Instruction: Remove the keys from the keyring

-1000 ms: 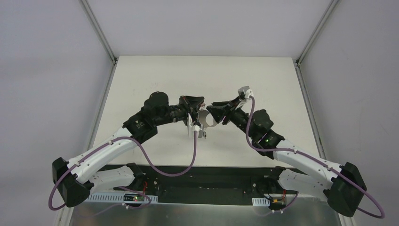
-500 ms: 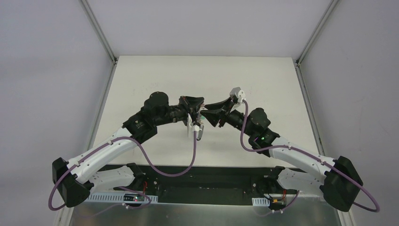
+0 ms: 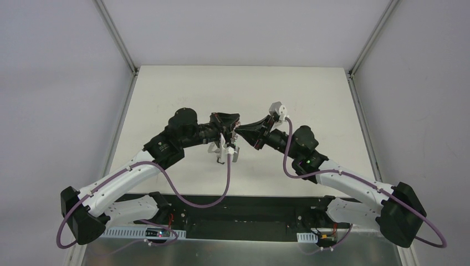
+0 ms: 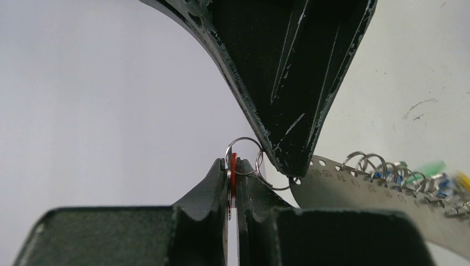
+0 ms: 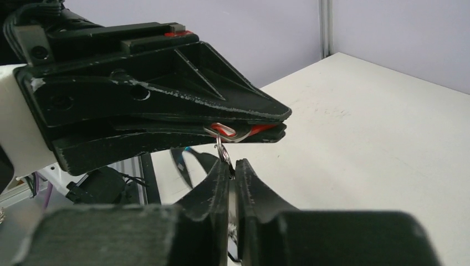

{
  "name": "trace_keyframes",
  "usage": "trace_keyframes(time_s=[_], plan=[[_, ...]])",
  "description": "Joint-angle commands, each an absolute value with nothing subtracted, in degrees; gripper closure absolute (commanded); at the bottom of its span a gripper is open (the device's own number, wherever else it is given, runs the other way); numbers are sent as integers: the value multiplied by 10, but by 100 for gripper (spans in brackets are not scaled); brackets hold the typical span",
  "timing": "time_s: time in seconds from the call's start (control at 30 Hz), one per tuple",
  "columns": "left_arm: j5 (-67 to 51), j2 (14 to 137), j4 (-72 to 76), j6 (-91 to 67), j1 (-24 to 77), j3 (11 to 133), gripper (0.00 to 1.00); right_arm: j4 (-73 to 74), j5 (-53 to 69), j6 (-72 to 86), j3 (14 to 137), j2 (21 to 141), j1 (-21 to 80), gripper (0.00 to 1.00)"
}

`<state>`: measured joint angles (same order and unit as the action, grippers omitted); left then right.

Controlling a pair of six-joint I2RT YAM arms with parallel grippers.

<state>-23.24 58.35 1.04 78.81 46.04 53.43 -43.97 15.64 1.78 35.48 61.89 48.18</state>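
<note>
My left gripper (image 4: 233, 163) is shut on a red-headed key (image 4: 234, 173), held edge-on between its fingertips. A small split ring (image 4: 244, 148) sticks out above the tips. The keyring (image 4: 354, 191), a flat grey metal piece with numbered holes, hangs to the right, carrying several small rings with green, blue and yellow keys (image 4: 429, 169). My right gripper (image 5: 233, 165) is shut on the keyring's end, just below the left gripper's fingers (image 5: 166, 105) and the red key (image 5: 259, 129). In the top view the left gripper (image 3: 227, 128) and right gripper (image 3: 239, 132) meet tip to tip above the table.
The white table (image 3: 183, 88) lies under both arms, bounded by grey walls and metal corner posts (image 3: 119, 41). Purple cables loop from each arm. The black base rail (image 3: 244, 213) runs along the near edge.
My right gripper has moved left and closed in on the left gripper, so the tips now touch. The keyring, spread between them before, now hangs bunched below. The right wrist has turned slightly.
</note>
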Motion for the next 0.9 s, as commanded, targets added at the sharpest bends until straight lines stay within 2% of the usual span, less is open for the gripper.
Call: trace_keyframes(time_s=[0.0, 0.33, 0.53, 0.7, 0.87], plan=[[-256, 568, 47, 782, 465, 546, 100, -485, 163, 21, 380, 616, 482, 99], [-223, 557, 68, 779, 465, 516, 100, -580, 94, 133, 328, 589, 481, 100], [-204, 553, 78, 770, 466, 494, 100, -634, 8, 186, 295, 569, 480, 100], [-179, 562, 74, 769, 465, 482, 100, -660, 15, 213, 286, 566, 477, 100], [-120, 588, 97, 642, 464, 499, 100, -637, -23, 209, 276, 559, 477, 100]])
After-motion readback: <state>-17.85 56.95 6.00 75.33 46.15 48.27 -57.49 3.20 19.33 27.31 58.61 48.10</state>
